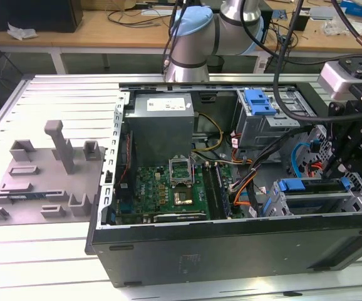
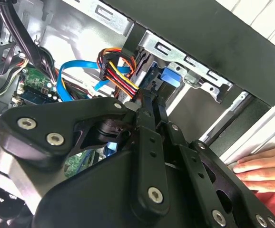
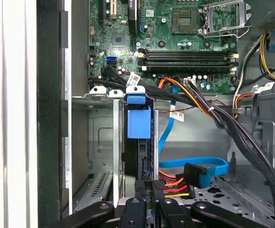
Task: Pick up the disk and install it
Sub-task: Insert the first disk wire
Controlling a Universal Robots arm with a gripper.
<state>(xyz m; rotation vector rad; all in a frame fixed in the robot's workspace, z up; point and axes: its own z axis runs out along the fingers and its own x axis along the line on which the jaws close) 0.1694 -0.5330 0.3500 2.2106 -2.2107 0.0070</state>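
The disk [image 1: 312, 186] stands on edge in a slot of the grey drive cage [image 1: 356, 194] at the computer case's front corner, on the exterior view's right. Its blue plastic frame [image 3: 138, 124] shows in both wrist views, with the blue tab [image 2: 168, 78] next to the cage's metal rim. My gripper [image 1: 339, 170] hangs over the cage's end. Its black fingers [image 3: 149, 186] stand close together on the disk's near edge [image 2: 152, 102], beside a bundle of red, yellow and black power wires [image 2: 121, 78].
The open computer case [image 1: 231, 244] lies on a slatted white table. Inside are a green motherboard [image 1: 168, 188], a power supply [image 1: 162, 125], a second cage with a blue latch [image 1: 259, 103] and blue data cables [image 3: 194, 164]. A grey fixture [image 1: 43, 182] stands outside. A person's hand [image 2: 261, 166] rests beside the case.
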